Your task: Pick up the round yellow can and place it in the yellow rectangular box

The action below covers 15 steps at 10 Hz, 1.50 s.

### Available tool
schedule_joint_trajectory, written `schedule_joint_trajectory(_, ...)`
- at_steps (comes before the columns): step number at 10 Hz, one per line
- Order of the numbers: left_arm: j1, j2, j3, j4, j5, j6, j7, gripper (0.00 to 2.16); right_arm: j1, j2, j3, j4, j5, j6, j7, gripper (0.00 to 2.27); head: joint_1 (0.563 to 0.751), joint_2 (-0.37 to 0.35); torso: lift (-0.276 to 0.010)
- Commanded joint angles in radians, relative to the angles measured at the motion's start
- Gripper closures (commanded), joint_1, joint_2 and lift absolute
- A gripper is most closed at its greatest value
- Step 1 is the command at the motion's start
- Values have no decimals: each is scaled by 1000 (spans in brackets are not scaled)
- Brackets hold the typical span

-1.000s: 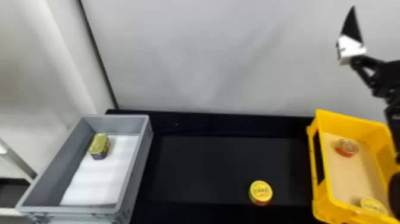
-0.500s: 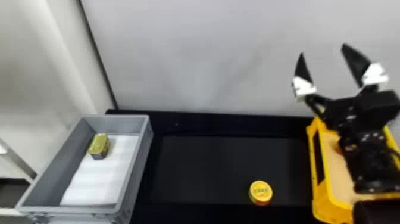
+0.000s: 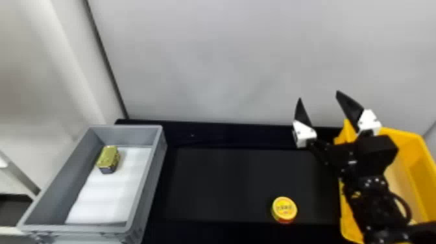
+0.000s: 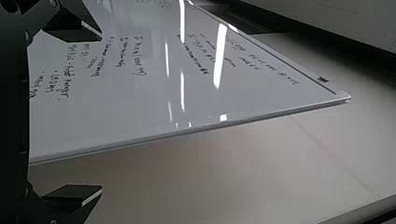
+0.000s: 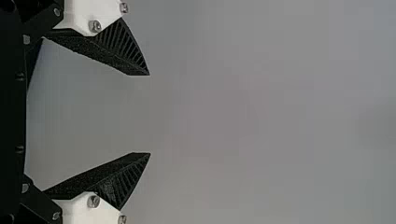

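In the head view my right gripper (image 3: 318, 94) stands open over the back left part of the yellow box (image 3: 348, 224), its forearm hiding much of the box. The round yellow can (image 3: 284, 208) lies on the black table, left of that box and nearer the front than the gripper. Nothing is between the two fingers of the right gripper (image 5: 150, 114) in the right wrist view. My left gripper (image 4: 102, 113) is parked with its fingers wide apart, facing a whiteboard.
A grey box (image 3: 151, 181) at the left holds a small gold-topped tin (image 3: 108, 159) on a white liner (image 3: 107, 198). The black table (image 3: 227, 181) spans between the two boxes, with a pale wall (image 3: 227, 58) behind it.
The right arm has come in from the right edge, moving left and then lower over the yellow box. The round can and both boxes have stayed put.
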<state>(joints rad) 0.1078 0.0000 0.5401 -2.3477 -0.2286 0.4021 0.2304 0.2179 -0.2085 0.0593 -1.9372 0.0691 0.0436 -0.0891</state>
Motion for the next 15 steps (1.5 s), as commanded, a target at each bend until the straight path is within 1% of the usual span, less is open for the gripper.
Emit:
schedule_joint_trajectory(1,1,-3,3,2,0,0,0,125,57,0,28,-16,-17,24,-11,217,694,14,-90)
schedule_joint_trajectory(2,1,-3,5,2,0,0,-2,125,83,0,34,-29,-22,39,-11,219,694,14,-90)
schedule_joint_trajectory(5,1,-3,8,5,3,0,-2,125,141,-9,54,-71,-28,90,34,231,694,14,-90)
schedule_joint_trajectory(7,3,-3,9,10,3,0,-3,125,169,-17,48,-95,-9,127,101,237,694,14,-90)
schedule_joint_trajectory(8,4,-3,9,10,5,0,-3,125,183,-28,44,-103,-3,142,118,240,694,14,-90)
schedule_joint_trajectory(9,4,-3,11,10,5,-2,-3,125,193,-35,42,-103,-3,150,118,242,694,14,-90)
schedule_joint_trajectory(12,0,-3,20,10,5,-12,-3,125,212,-35,27,-78,9,134,112,243,694,14,-90)
schedule_joint_trajectory(15,-16,-3,22,16,3,-18,-9,125,273,-35,-39,-65,44,125,114,245,694,14,-90)
